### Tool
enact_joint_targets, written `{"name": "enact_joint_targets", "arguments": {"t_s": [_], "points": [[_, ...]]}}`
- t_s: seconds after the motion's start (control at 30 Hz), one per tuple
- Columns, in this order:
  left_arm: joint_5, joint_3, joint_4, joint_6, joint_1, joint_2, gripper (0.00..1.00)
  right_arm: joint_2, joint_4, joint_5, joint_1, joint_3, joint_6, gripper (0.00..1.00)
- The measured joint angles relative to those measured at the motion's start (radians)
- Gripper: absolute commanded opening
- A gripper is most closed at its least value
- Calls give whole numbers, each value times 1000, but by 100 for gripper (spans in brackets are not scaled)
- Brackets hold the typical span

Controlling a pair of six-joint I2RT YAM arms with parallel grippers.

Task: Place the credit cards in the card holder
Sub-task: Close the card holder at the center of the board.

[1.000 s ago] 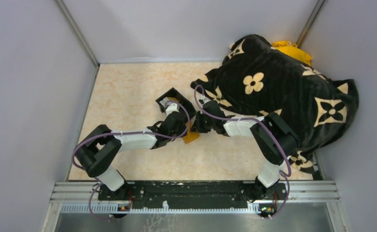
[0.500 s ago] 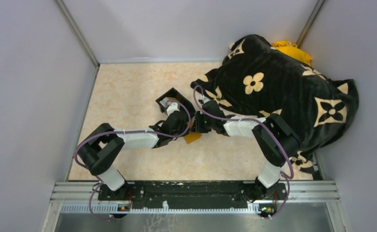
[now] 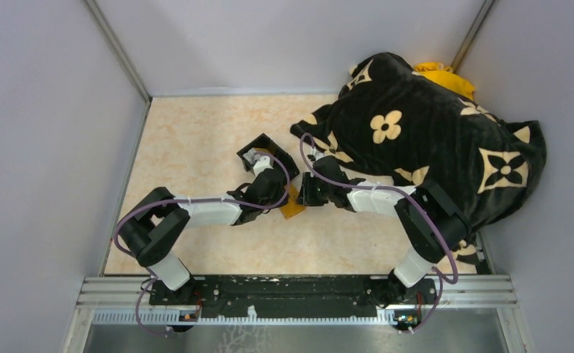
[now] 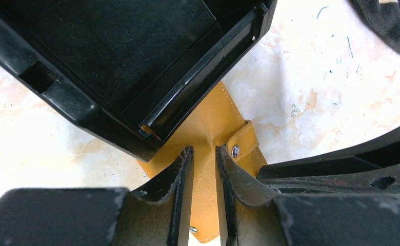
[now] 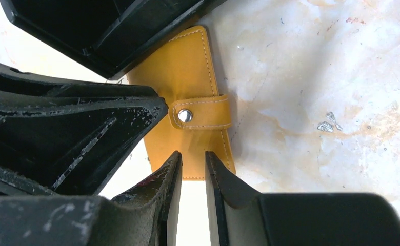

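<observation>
- Since the earlier frame your right arm (image 3: 387, 200) has swung its elbow out toward the patterned blanket (image 3: 431, 140). The right gripper (image 5: 190, 154) has gone from closed to slightly parted. The left arm has barely shifted.
- The card holder (image 5: 180, 72) lies flat on the table (image 5: 316, 77) between the two grippers, closed, with its tab (image 5: 208, 114) snapped down. Its far end is tucked under the corner of the black box (image 4: 111, 51).
- The left gripper (image 4: 204, 149) has its fingers drawn close together on the holder just beside the tab. They stand slightly apart with nothing pinched between them, though it may be pressing down.
- The right gripper's fingers stand a narrow gap apart over the holder's near edge, with nothing between them.
- No credit cards show clearly in any view, so find them before you commit to a pocket.
- The step in hand looks like opening the holder. Keep the left gripper steady as the anchor and do not let it drag the holder further under the box.
- Bring the right fingers onto the tab's free end, beyond the snap (image 5: 184, 116), and peel it away from the left gripper. A straight upward pull would probably lift the whole holder.
- The two grippers are almost touching, so move only one at a time.
</observation>
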Motion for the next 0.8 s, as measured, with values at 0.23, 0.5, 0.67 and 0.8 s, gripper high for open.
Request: {"name": "enact_joint_targets", "arguments": {"t_s": [0.23, 0.5, 0.67, 0.8], "points": [[-1, 0, -1, -4, 0, 0, 29, -61, -7, 17, 0, -27, -6, 25], [-1, -6, 3, -5, 0, -2, 29, -85, 10, 65, -8, -32, -7, 36], [-1, -14, 12, -9, 0, -4, 29, -53, 60, 68, -29, -32, -8, 39], [-1, -20, 22, -16, 0, -4, 29, 24, 114, 40, -58, -32, -5, 40]]}}
